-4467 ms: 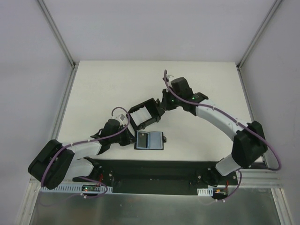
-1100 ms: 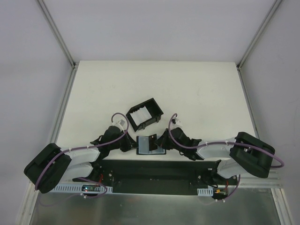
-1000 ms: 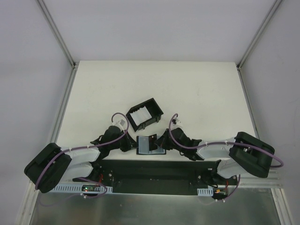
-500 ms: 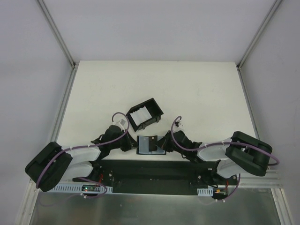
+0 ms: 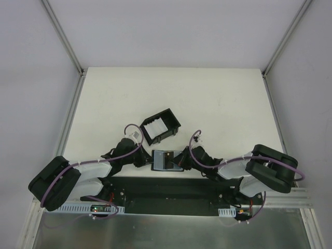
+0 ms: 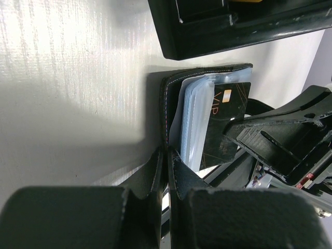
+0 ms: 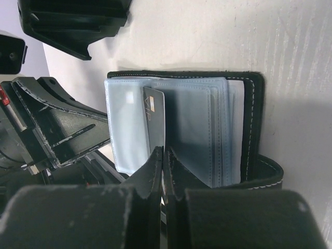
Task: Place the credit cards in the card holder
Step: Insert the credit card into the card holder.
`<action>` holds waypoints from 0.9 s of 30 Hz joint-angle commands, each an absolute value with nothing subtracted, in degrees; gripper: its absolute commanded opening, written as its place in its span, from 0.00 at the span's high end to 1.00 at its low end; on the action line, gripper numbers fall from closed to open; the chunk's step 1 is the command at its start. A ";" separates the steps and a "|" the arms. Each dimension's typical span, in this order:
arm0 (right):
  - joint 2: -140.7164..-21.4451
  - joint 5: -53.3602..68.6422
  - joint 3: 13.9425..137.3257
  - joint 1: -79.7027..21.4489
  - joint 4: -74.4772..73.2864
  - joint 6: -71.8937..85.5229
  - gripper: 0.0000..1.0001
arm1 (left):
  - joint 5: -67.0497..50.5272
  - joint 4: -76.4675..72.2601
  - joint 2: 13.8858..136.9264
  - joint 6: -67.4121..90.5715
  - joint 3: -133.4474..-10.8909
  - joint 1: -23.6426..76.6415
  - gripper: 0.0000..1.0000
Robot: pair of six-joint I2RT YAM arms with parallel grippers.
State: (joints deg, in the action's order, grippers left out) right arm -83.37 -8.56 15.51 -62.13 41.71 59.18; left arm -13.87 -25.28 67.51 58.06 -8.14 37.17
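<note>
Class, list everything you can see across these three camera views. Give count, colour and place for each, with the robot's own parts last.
Small black folding wallet: one, black with bluish-grey sleeves, open at the table's near edge between the arms.
Dark card marked VIP: one, black with a gold chip, standing among the wallet's sleeves.
Pale rectangular cards: several (count unclear), whitish, inside the tray.
Black walled tray: one, black, just beyond the wallet.
Flat white table: one, white, beneath everything.
Left pincer: one, black, shut on the wallet's cover edge.
Right pincer: one, black, shut on the VIP card.
</note>
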 commanded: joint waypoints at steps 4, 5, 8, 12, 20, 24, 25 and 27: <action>-87.45 -5.01 16.87 -62.93 39.38 59.06 1.00 | -7.91 -15.12 70.14 55.20 -6.07 37.79 1.00; -87.89 -4.49 17.31 -62.84 39.38 58.89 0.99 | -7.91 -15.20 70.14 55.20 -6.06 37.79 1.00; -89.73 -3.43 18.98 -62.93 39.29 58.45 1.00 | -7.91 -15.38 70.40 55.20 -6.06 37.79 1.00; -91.75 -1.93 21.35 -62.93 38.23 58.10 0.95 | -8.09 -15.47 70.22 55.20 -5.98 37.79 1.00; -83.77 -7.11 25.03 -62.40 23.68 50.38 0.53 | -8.26 -15.47 69.96 55.11 -5.98 37.79 1.00; -83.05 -8.18 29.26 -62.49 16.35 46.24 0.49 | -8.26 -15.38 70.14 54.93 -6.33 37.79 1.00; -83.49 -7.56 29.88 -62.49 16.17 45.97 0.49 | -8.44 -15.47 70.31 54.84 -6.42 37.79 1.00; -85.07 -5.63 31.11 -62.58 16.52 45.62 0.49 | -8.61 -15.56 70.58 54.76 -6.59 37.71 1.00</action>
